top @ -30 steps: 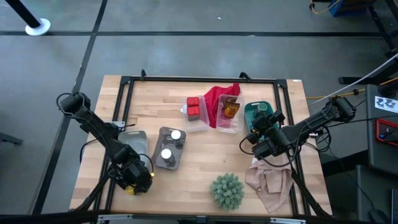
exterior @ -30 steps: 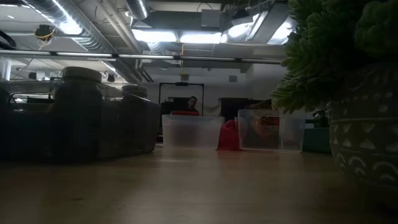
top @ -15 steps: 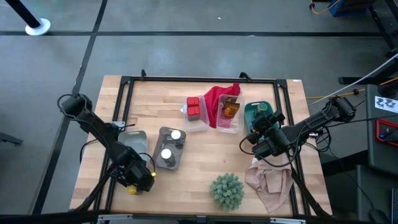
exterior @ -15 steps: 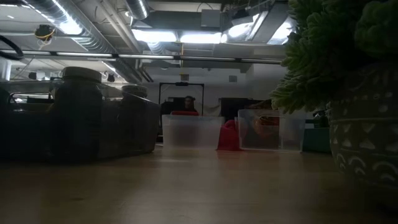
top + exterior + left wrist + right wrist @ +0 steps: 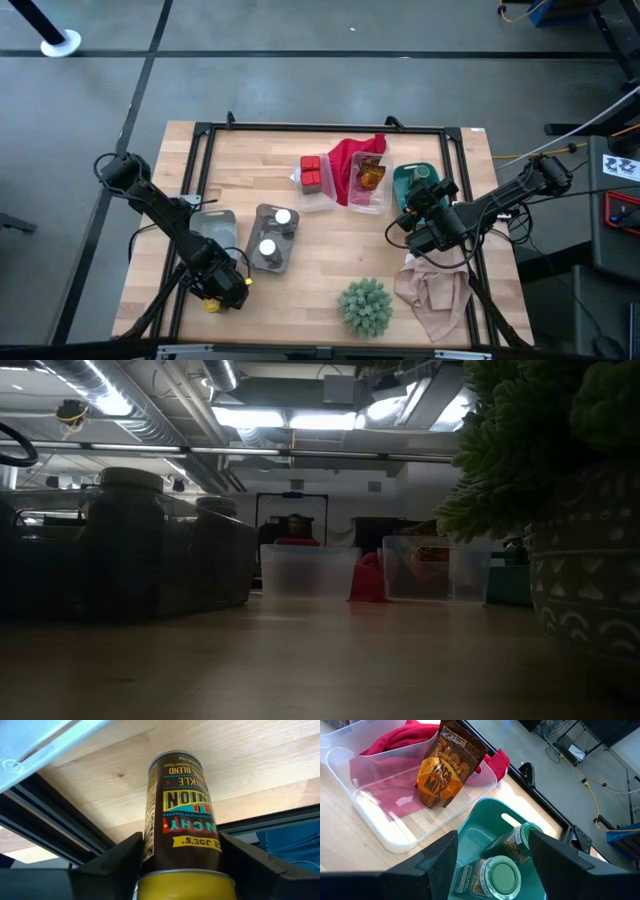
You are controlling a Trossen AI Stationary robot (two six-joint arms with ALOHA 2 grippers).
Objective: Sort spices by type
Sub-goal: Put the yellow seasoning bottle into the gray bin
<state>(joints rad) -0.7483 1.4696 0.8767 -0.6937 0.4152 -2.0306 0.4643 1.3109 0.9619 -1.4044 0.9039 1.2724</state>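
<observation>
**Yellow-capped jar pinched at the tabletop's near-left corner**

Left pincer (image 5: 222,290) low at the near-left corner of the tabletop (image 5: 320,255), clamped on the yellow-capped jar (image 5: 180,820), fingers (image 5: 117,857) pressed against both sides. Just beyond, two white-topped jars (image 5: 275,232) in a grey tray. On the right side, right pincer (image 5: 492,870) half open, hovering over a teal bin (image 5: 485,817) holding green-lidded jars (image 5: 502,872). Farther still, brown spice pouch (image 5: 447,765) in a clear bin and red tins (image 5: 311,171).

You can read "BLEND" and "JOE'S" on the yellow-capped jar (image 5: 181,815); the brown pouch (image 5: 448,766) reads "TACO" and "MIX".
</observation>
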